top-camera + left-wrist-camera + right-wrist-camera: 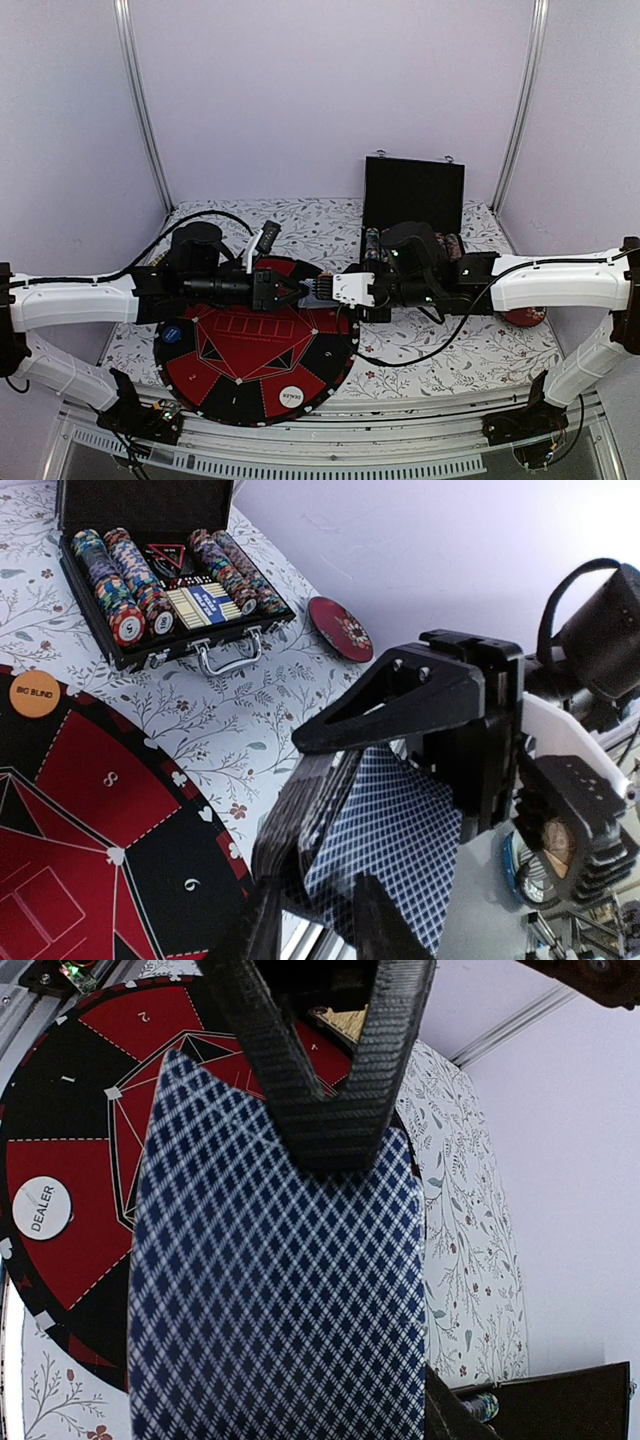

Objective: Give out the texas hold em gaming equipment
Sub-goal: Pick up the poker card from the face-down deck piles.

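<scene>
- Near edge: I see the white round DEALER disc [291, 396] lying flat on the near rim of the round red-and-black mat [230, 375], well apart from both pincers.
- On the mat's left rim sits a small blue disc [173, 333], too small to read.
- Mid table, over the mat's far-right part, is the deck of playing cards [280, 1290]. The backs have a dark-blue diamond lattice, the stack edges are slightly staggered, and it is held off the mat.
- The right gripper [328, 290] is clamped on the deck from the right-edge side. In the left wrist view one black finger lies across the top of the stack.
- The left gripper [335, 1145] comes in from the left-edge side. Its ribbed tips are apart, one on the far side of the deck and one against the back of the top card, at that card's end. I can't tell whether it nips the card.
- The orange BIG BLIND disc [35, 693] lies flat on the mat's rim, on the side facing the case.
- Far edge, right of centre: the black case [150, 505] is open with its lid upright. Inside are rows of striped chips [120, 585] on edge and a blue-and-white pack [200, 605] in the middle.
- A red round piece [340, 628] lies on the flowered cloth [250, 710] near the case, toward the right edge, not touching it.
</scene>
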